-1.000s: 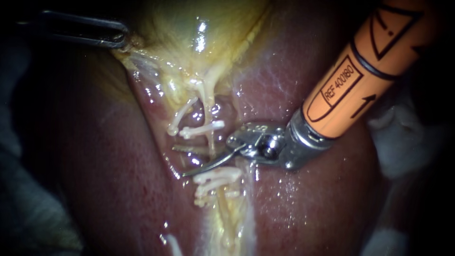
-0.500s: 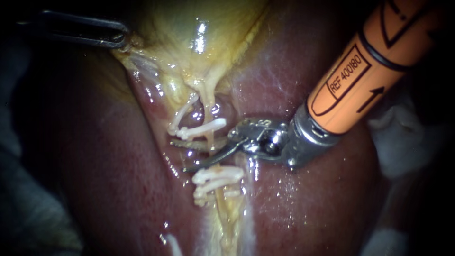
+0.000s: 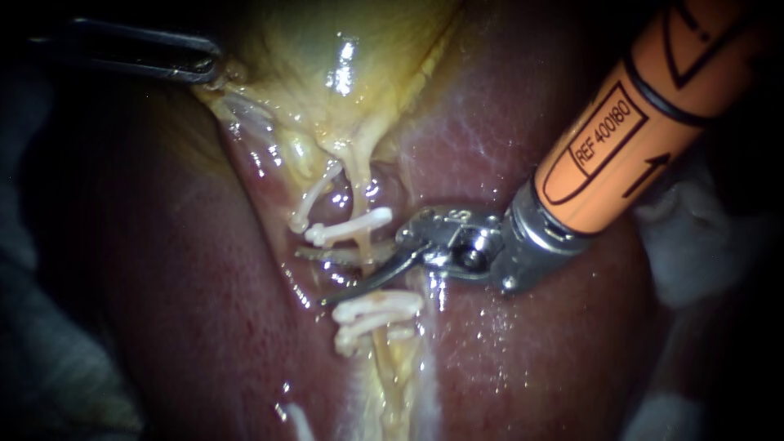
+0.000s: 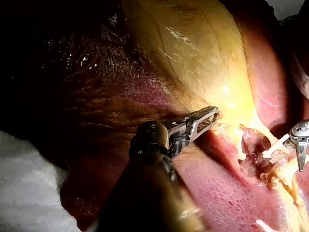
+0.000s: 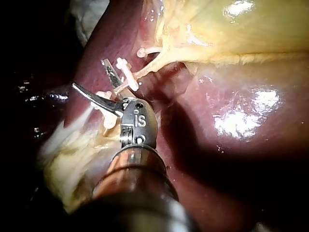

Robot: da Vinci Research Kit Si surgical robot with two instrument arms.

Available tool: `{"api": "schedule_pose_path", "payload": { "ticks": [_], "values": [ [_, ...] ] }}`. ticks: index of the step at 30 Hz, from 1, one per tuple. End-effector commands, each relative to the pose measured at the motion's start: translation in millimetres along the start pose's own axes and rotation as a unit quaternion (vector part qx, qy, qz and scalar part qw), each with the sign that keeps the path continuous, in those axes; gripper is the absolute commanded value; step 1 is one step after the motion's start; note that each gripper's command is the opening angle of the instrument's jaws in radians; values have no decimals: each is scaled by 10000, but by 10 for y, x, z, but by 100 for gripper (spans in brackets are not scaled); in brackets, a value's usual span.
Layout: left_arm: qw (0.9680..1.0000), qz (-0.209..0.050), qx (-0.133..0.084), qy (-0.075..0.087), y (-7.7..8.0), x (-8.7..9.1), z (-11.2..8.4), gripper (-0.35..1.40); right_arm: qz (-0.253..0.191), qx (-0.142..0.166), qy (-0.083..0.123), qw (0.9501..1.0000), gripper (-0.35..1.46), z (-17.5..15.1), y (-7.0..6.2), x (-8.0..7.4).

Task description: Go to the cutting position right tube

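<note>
Dark surroundings and white gauze (image 3: 694, 261) frame the wet red liver (image 3: 531, 351) I am working over. The pincer of my right instrument (image 3: 314, 276) is two thin curved blades, and they stand moderately open with a clear gap, holding nothing. In the endoscope view the right tube (image 3: 360, 192), a pale yellow strand running down from the gallbladder (image 3: 343, 49), crosses that gap. It sits between an upper clip (image 3: 347, 229) just above the blades and a pair of lower clips (image 3: 376, 306) just below them. I cannot tell whether either blade touches the strand. From the right wrist camera the same blades (image 5: 88, 72) spread ahead of the shaft, with the upper clip (image 5: 128, 75) just beside one of them. Further out, the pincer of my left instrument (image 3: 208, 69) is closed on the yellow edge of the gallbladder, well apart from the blades. The left wrist view shows it (image 4: 212, 116) clamped on that tissue.
</note>
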Motion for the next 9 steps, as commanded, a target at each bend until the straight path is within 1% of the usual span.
{"api": "schedule_pose_path", "payload": {
  "ticks": [1,9],
  "values": [
    [10000,1,-1,-1,0,0,0,-35,6,25,-15,10000,132,0,0,0],
    [10000,1,-1,-1,0,0,0,-35,4,19,-12,10000,132,0,0,0]
  ]
}}
